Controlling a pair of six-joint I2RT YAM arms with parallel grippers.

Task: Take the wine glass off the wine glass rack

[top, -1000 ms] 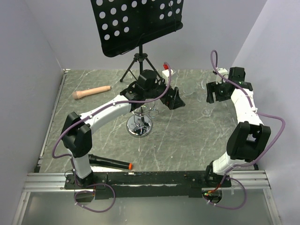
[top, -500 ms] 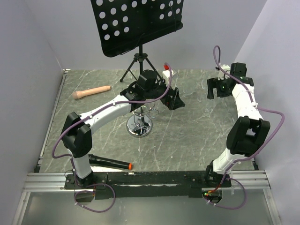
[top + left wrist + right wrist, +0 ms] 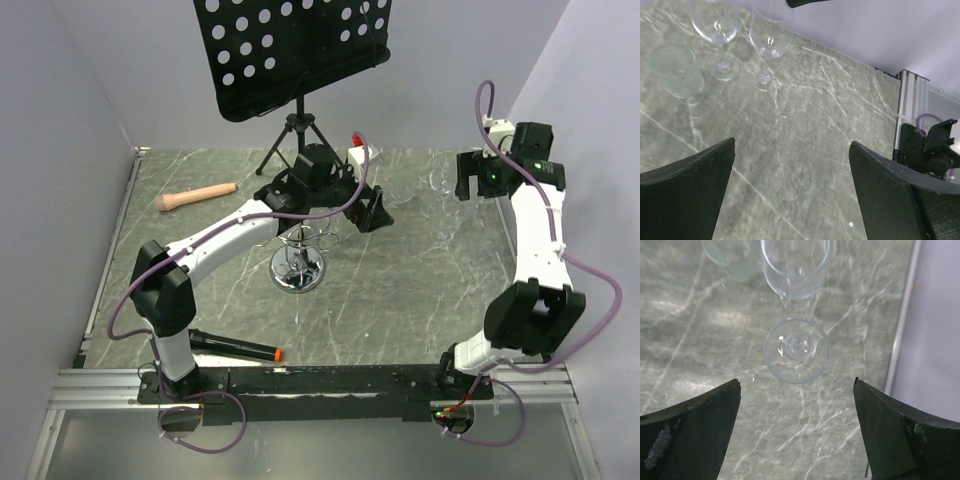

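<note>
Seen from above, the wine glass rack [image 3: 298,262] stands mid-frame on the table [image 3: 400,300], under the left arm. The left claw [image 3: 792,150] gapes wide, holding nothing. At upper right, the right claw [image 3: 796,385], equally wide and empty, hangs over an upright wine glass [image 3: 796,350] on the table, well apart from the rack, near a second glass [image 3: 795,270] and a tumbler [image 3: 735,260].

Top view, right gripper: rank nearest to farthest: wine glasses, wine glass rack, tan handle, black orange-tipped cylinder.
1. Wine glasses, standing right by the right gripper, far right.
2. Wine glass rack, mid-table, under the left arm.
3. Tan handle, far left, and black orange-tipped cylinder, near left: too close to call.
</note>
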